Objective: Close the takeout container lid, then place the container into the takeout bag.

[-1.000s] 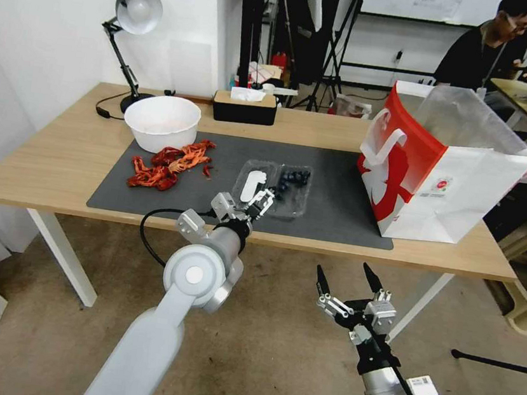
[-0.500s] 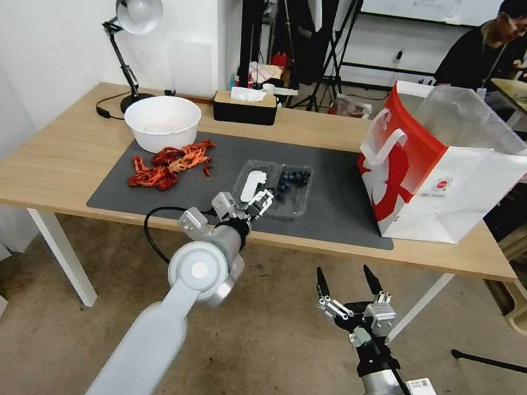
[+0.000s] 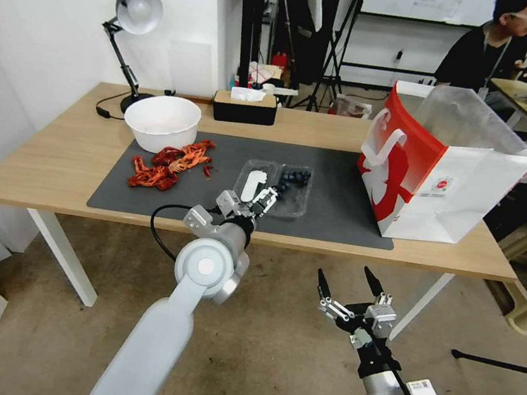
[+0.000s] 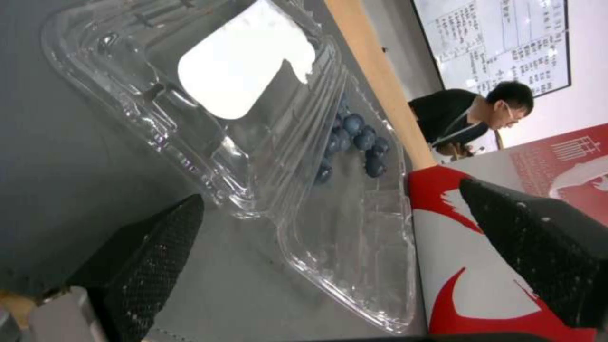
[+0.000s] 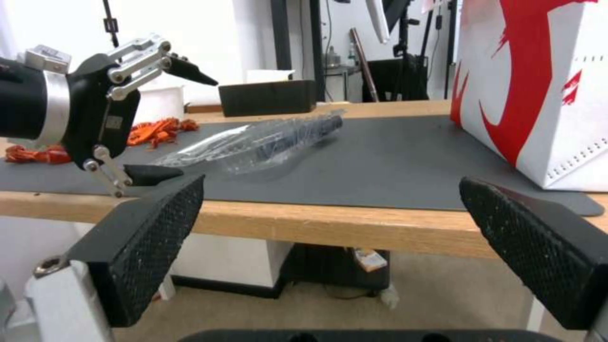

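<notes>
The takeout container (image 3: 275, 188) lies open on the grey mat (image 3: 335, 187). Its lid (image 3: 253, 184) with the white label is on the left, and the tray half with blueberries (image 3: 295, 179) is on the right. My left gripper (image 3: 262, 198) is open at the container's near edge, over the seam between the two halves. In the left wrist view the lid (image 4: 244, 78) and blueberries (image 4: 358, 140) sit just beyond the open gripper (image 4: 329, 190). The takeout bag (image 3: 441, 161) stands open at the mat's right end. My right gripper (image 3: 348, 286) hangs open below the table's front edge.
A white bowl (image 3: 161, 122) and a pile of red-orange shells (image 3: 168, 166) sit left of the container. A desk lamp (image 3: 132, 15) and a black tissue box (image 3: 244, 107) stand at the back. In the right wrist view the left gripper (image 5: 196, 128) is beside the container (image 5: 266, 142), with the bag (image 5: 538, 95) farther along.
My left arm has edged forward and slightly right, bringing its open gripper a little closer over the container's near edge. The right arm has hardly moved.
</notes>
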### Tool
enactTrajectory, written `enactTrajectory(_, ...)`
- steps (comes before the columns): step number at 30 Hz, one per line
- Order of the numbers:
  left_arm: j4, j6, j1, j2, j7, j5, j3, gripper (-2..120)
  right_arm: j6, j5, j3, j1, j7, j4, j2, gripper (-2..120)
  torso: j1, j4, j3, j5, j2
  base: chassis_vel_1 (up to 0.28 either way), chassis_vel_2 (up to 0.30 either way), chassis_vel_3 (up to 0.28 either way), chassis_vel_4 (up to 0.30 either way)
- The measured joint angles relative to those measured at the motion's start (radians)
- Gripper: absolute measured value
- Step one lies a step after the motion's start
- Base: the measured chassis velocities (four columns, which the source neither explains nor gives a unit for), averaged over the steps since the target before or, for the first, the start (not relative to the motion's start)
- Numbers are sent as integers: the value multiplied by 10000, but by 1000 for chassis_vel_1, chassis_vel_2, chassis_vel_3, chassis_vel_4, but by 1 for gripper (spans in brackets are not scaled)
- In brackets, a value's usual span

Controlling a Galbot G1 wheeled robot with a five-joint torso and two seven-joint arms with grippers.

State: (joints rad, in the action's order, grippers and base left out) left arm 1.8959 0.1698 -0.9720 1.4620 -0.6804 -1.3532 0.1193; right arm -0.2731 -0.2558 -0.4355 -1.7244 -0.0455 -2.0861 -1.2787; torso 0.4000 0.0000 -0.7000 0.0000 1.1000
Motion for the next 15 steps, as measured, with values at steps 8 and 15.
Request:
enactTrajectory(8, -41, -88, -48, 23, 162, 7, 11, 100, -90, 73, -5, -173, -5, -7, -41, 100, 0, 0, 0, 0, 0, 0, 0, 0, 0)
enactTrajectory(15, -93, -60, -19, 90, 22, 1, 62, 100, -115, 128, -18, -245, -15, -40, -81, 100, 0, 0, 0, 1, 0, 0, 0, 0, 0)
